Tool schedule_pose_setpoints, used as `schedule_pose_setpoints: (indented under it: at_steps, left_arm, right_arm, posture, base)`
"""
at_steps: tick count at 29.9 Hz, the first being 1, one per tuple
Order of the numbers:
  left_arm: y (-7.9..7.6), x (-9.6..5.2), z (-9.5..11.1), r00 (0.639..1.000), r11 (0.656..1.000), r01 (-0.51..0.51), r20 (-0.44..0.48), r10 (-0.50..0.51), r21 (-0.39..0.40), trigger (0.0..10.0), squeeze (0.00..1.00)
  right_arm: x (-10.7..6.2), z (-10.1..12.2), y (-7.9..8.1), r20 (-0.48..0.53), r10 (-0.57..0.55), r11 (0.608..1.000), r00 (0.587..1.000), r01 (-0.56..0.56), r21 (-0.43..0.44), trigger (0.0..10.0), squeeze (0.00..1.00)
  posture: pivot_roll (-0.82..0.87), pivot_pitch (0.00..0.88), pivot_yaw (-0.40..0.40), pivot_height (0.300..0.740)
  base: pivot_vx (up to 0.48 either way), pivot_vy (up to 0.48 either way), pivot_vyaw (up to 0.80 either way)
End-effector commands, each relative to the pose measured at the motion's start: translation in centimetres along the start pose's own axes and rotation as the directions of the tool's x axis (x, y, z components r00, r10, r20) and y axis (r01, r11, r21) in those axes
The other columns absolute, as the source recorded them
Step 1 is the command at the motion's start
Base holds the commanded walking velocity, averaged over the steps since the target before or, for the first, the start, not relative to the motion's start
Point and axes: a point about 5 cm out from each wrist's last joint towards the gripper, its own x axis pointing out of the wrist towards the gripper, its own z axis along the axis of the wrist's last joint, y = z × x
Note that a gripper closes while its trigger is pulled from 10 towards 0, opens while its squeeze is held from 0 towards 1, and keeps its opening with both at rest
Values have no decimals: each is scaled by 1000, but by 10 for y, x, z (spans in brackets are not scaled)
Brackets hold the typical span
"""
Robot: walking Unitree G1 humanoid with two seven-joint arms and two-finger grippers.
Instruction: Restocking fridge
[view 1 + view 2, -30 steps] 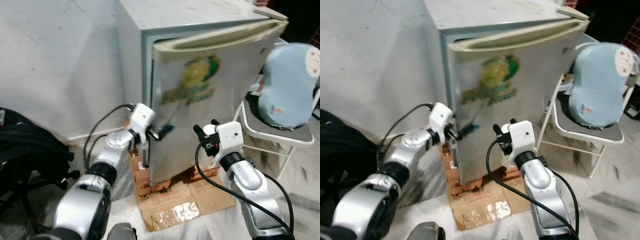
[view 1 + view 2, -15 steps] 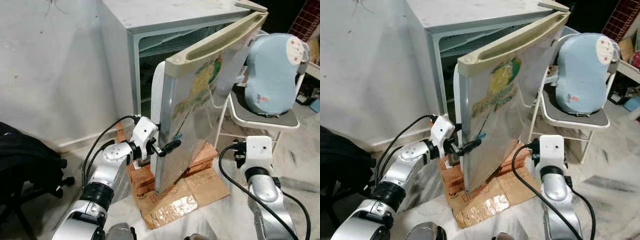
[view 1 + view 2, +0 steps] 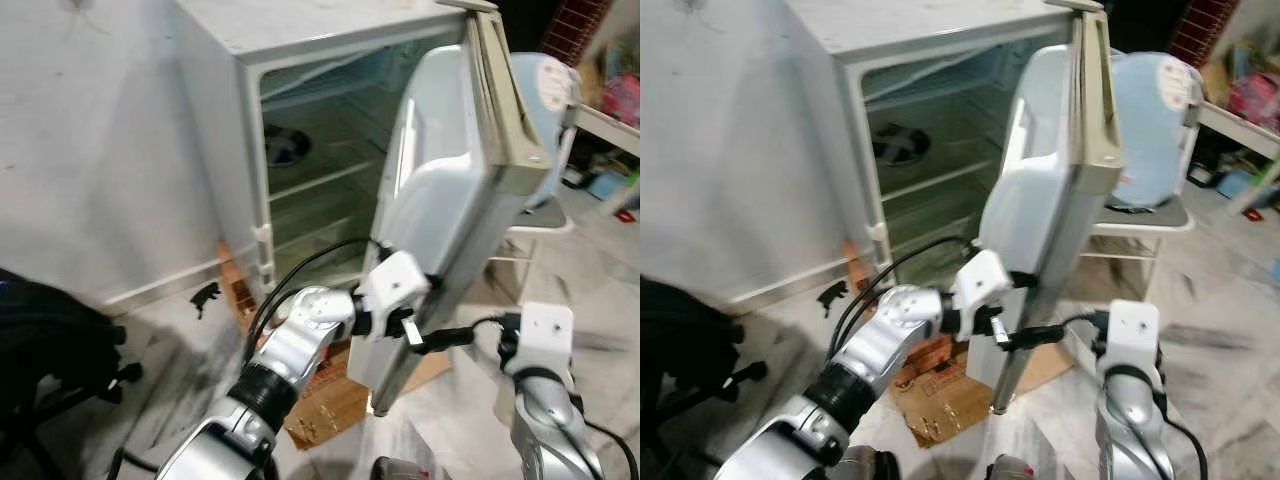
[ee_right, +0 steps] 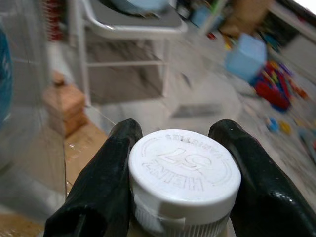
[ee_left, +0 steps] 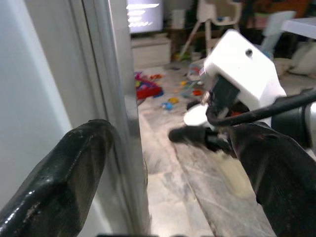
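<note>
Right end effector clamps white-capped bottle.

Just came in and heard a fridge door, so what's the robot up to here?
It is restocking the fridge. The left gripper has its fingers either side of the edge of the door, which stands wide open, showing the shelves. The right gripper is shut on a white-capped bottle, held low beside the door, not yet put inside.

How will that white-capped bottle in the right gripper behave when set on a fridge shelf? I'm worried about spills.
The white-capped bottle looks rigid, so the right gripper pinching its cap should hold without crushing it. The ridged cap looks closed, so leaks seem unlikely. Its body is hidden, so weight and tipping are hard to judge.
</note>
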Motion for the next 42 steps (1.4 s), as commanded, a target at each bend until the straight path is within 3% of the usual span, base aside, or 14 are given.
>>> schedule_pose_setpoints:
  at_steps: [1,5,8,14,18,20,22,23,24,25,28,34,42]
  left_arm:
    - [-9,25,38,992,994,54,113,-64,91,10000,0]
    - [-6,24,41,992,993,-3,124,-11,114,10000,0]
    - [14,7,35,980,977,-172,121,158,124,10000,0]
    - [48,-54,21,892,892,-446,114,437,71,10000,0]
    - [65,-100,8,743,739,-669,86,664,81,10000,0]
    - [70,-135,-11,581,579,-813,16,814,53,10000,0]
    - [69,-148,-16,532,530,-845,5,847,79,10000,0]
    - [69,-148,-16,532,530,-845,5,847,79,10000,0]
    - [65,-174,-28,433,435,-895,-43,900,95,10000,0]
    - [65,-174,-28,433,435,-895,-43,900,95,10000,0]
    - [61,-192,-34,361,367,-924,-77,929,104,10000,0]
    - [61,-208,-38,283,292,-951,-95,954,105,10000,0]
    - [61,-204,-37,280,290,-951,-95,955,105,10000,0]
  right_arm:
    - [-2,6,-3,10,-30,1000,999,30,7,10000,0]
    - [-2,8,-3,6,-37,999,999,37,9,10000,0]
    - [-2,9,-4,2,-49,999,999,48,17,10000,0]
    - [-1,9,2,-8,-34,999,999,34,16,10000,0]
    - [3,14,6,4,-15,1000,1000,15,10,10000,0]
    - [6,24,9,55,1,1000,998,-2,14,10000,0]
    - [7,28,11,77,13,1000,997,-14,7,10000,0]
    - [7,28,11,77,13,1000,997,-14,7,10000,0]
    - [11,35,18,96,49,998,994,-52,35,10000,0]
    - [11,35,18,96,49,998,994,-52,35,10000,0]
    - [18,41,24,111,76,994,991,-84,65,10000,0]
    - [28,60,45,182,162,980,970,-179,84,10000,0]
    - [27,65,55,219,223,966,950,-245,78,10000,0]
  posture:
    - [-45,0,6,740]
    - [-52,0,13,740]
    - [-43,0,13,740]
    - [-12,0,-3,740]
    - [9,0,-13,740]
    - [18,0,-18,740]
    - [20,0,-19,740]
    - [20,0,-19,740]
    - [37,0,-25,740]
    - [37,0,-25,740]
    - [54,0,-28,740]
    - [78,0,-24,740]
    - [78,0,-18,740]
  base:
    - [0,0,0]
    - [0,0,0]
    - [0,0,0]
    - [0,0,0]
    - [0,0,0]
    - [0,0,0]
    - [0,0,0]
    - [0,0,0]
    - [0,0,0]
    - [0,0,0]
    - [0,0,0]
    - [0,-101,0]
    - [0,-411,73]
